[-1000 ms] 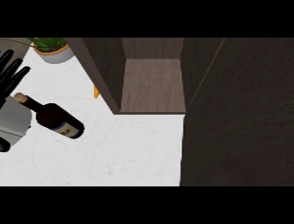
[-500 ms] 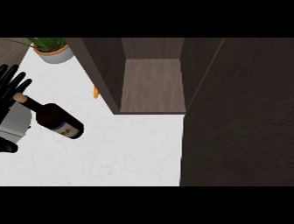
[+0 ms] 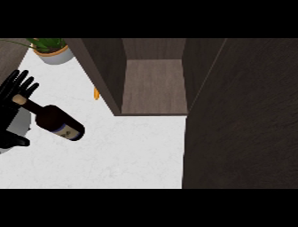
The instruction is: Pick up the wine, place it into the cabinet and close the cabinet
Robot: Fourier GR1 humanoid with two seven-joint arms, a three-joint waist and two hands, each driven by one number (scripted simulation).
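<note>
The left hand (image 3: 7,111) sits beside the wine bottle's (image 3: 55,121) neck, fingers straight and released, likely poised to grasp it. The bottle lies on the white counter (image 3: 125,155); beyond, the cabinet (image 3: 153,86) stands open to receive it.

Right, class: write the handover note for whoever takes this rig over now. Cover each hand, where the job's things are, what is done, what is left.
Left hand: at the view's left edge, fingers straight, beside the neck of the wine bottle; I can't tell whether it touches.
Right hand: not in view.
Wine bottle: lying on the white counter, neck pointing toward the left hand.
Cabinet: open, with nothing showing on its visible shelf.
Done: nothing yet.
Left: grasp the bottle, place it in the cabinet, close the cabinet.
</note>
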